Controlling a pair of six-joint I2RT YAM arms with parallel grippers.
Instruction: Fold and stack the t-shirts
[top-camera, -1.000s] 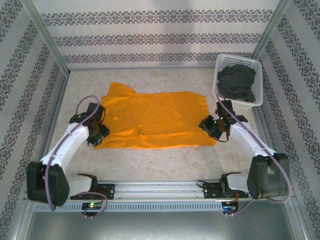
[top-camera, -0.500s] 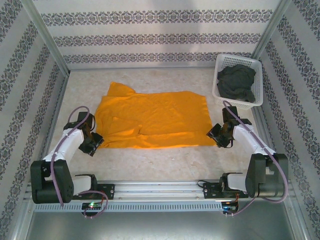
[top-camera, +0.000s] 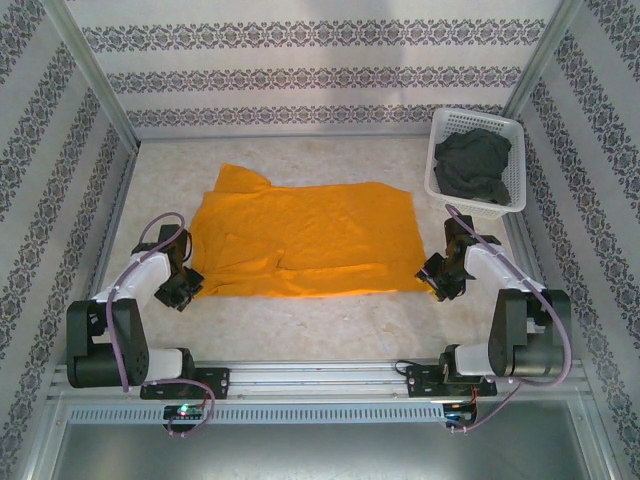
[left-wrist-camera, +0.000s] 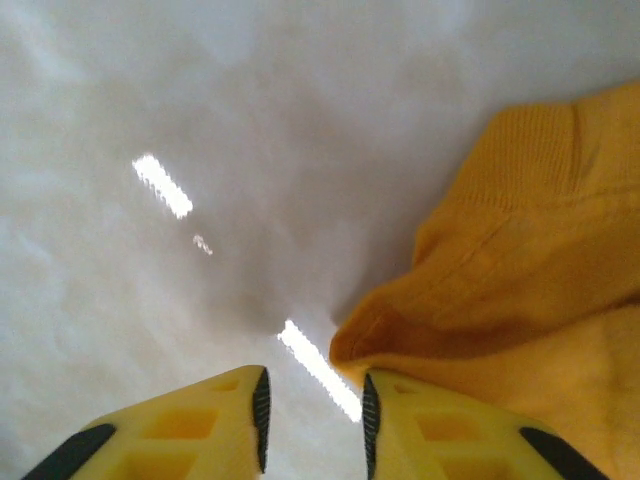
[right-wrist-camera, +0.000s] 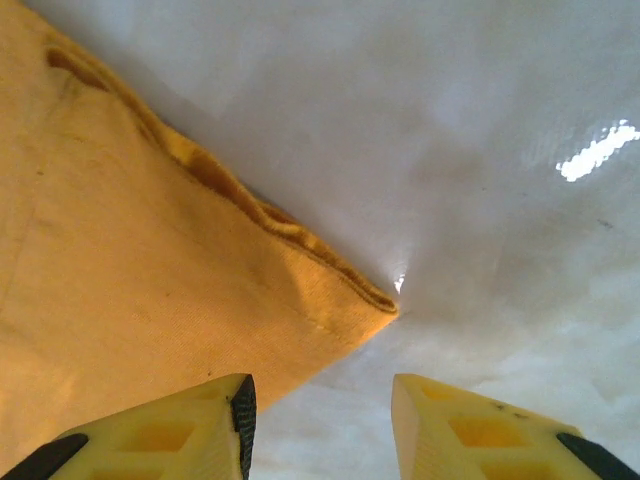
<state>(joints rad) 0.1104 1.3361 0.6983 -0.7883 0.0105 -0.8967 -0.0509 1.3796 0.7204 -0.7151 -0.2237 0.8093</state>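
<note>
Lowered close to the table, left end effector (top-camera: 184, 287) and right end effector (top-camera: 437, 279) flank the orange t-shirt (top-camera: 305, 240).

**Desk:** Any lettering legible on the orange-yellow t-shirt (top-camera: 305, 240), the grey t-shirt (top-camera: 472, 165) or the white basket (top-camera: 437, 150)?

**Photographer:** None. Both shirts show plain cloth, and the basket shows bare lattice.

**Desk:** And the wall bands (top-camera: 320, 78)?

**Photographer:** They show a repeating floral ornament, not writing. No text, number or brand can be read anywhere.
</note>
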